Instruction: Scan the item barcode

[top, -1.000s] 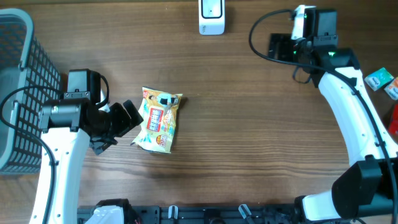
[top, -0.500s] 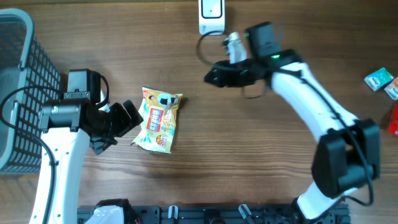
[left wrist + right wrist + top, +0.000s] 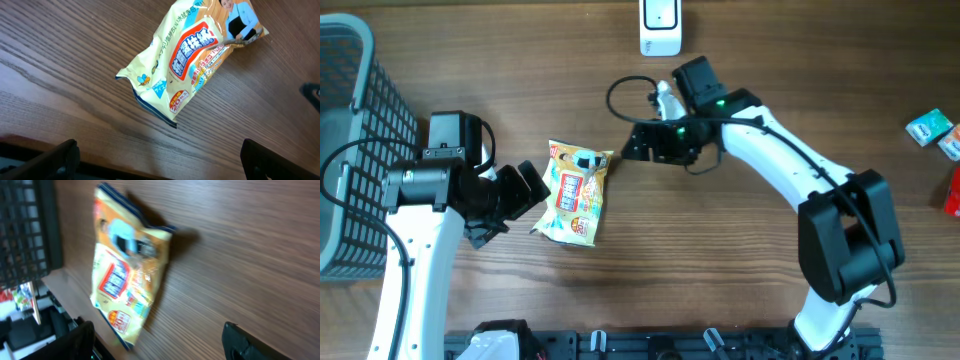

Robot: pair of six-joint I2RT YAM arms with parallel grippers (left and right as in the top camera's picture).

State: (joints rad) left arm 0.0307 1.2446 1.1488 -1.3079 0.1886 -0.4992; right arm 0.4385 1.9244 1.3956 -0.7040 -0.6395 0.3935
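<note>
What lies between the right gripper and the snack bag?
Only a narrow strip of bare table separates the right gripper from the bag, as the overhead view shows.

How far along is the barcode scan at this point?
Done: nothing yet; the snack bag lies flat on the table, away from the white scanner. In hand: left gripper open beside the bag, right gripper open near its top corner, neither holding it. Left: grasp the bag, show its barcode to the scanner.
</note>
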